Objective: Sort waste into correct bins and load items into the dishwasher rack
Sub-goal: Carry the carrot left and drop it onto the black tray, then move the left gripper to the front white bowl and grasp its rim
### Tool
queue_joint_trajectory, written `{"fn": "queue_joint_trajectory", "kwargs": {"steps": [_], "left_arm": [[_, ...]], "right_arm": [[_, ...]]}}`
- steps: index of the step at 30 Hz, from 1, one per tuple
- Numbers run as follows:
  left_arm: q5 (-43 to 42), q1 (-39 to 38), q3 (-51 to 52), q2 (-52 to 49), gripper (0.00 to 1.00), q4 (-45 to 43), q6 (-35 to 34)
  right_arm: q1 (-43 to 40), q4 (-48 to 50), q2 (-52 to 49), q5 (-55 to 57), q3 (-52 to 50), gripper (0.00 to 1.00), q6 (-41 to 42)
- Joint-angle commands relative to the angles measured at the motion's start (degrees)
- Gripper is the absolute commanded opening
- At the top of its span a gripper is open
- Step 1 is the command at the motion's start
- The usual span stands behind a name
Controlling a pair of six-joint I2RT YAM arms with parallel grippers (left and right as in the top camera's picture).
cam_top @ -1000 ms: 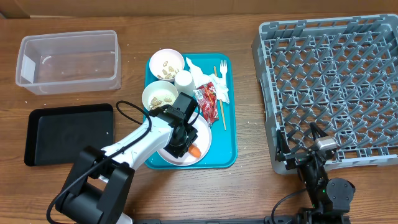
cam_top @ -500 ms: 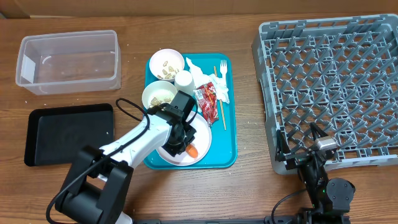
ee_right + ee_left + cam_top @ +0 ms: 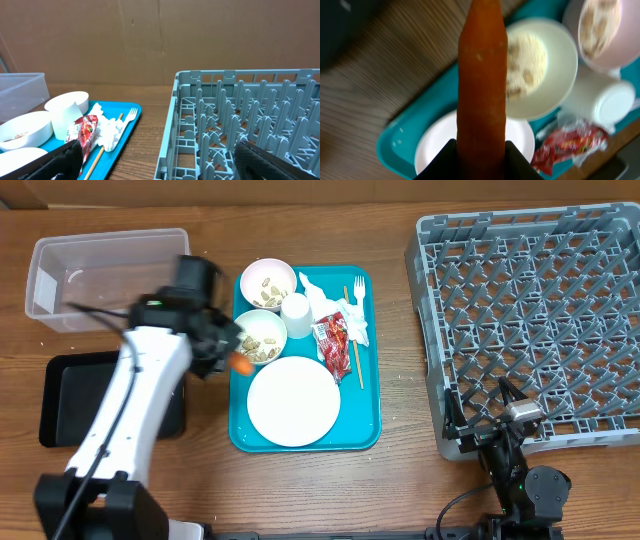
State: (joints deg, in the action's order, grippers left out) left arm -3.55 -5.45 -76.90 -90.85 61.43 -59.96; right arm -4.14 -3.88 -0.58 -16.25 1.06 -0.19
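orange carrot (image 3: 481, 75) sits pinched in the left gripper (image 3: 481, 158), jutting out past its fingertips. it hangs over the left edge of the teal tray (image 3: 366, 405).

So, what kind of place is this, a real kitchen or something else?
Probably a robot test bench, not a real kitchen: a dishwasher rack sits on a plain wooden table, a cardboard wall stands behind, and the left gripper holds a carrot beside a tray of used dishes.
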Motion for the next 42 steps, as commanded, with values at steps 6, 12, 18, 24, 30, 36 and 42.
{"fn": "queue_joint_trajectory", "kwargs": {"steps": [6, 12, 18, 24, 30, 36, 42], "left_arm": [[2.97, 23.87, -0.04, -1.29, 0.09, 1.73, 3.15], [4.81, 32.63, 3.21, -10.08, 0.1, -1.25, 0.76], [5.07, 36.44, 3.26, -18.64, 0.26, -3.32, 0.59], [5.57, 36.74, 3.17, -19.69, 0.93, -3.8, 0.66], [5.18, 36.72, -3.34, -19.58, 0.98, 3.72, 2.64], [4.94, 35.74, -19.76, -19.58, 1.0, 21.0, 6.86], [-17.79, 30.08, -24.52, -18.56, 1.0, 22.14, 31.89]], "right_arm": [[-0.22, 0.37, 0.42, 0.15, -0.57, 1.0, -0.04], [-0.22, 0.37, 0.42, 0.17, -0.59, 1.0, -0.04], [-0.22, 0.37, 0.42, 0.15, -0.59, 1.0, -0.04], [-0.22, 0.37, 0.42, 0.15, -0.57, 1.0, -0.04], [-0.22, 0.37, 0.42, 0.15, -0.59, 1.0, -0.04], [-0.22, 0.37, 0.42, 0.17, -0.57, 1.0, -0.04], [-0.22, 0.37, 0.42, 0.17, -0.57, 1.0, -0.04]]}}
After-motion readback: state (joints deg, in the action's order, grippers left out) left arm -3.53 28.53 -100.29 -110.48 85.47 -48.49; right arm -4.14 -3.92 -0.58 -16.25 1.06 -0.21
